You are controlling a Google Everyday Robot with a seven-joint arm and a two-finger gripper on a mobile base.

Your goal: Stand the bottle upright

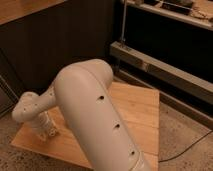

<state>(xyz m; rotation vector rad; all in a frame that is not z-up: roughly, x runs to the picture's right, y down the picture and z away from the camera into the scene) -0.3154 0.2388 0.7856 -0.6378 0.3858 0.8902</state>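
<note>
Because the bulky white arm (pixel 95 120) folds low across the wooden worktop (pixel 140 110), its pincer (pixel 46 131) sits down at the boards' left end, presumably brought there to reach the bottle (which I cannot make out; the pincer or arm likely hides it). Whether the pincer is spread or pinching anything, I cannot tell. Counted: one arm, one pincer, one worktop, no bottle in sight.
</note>
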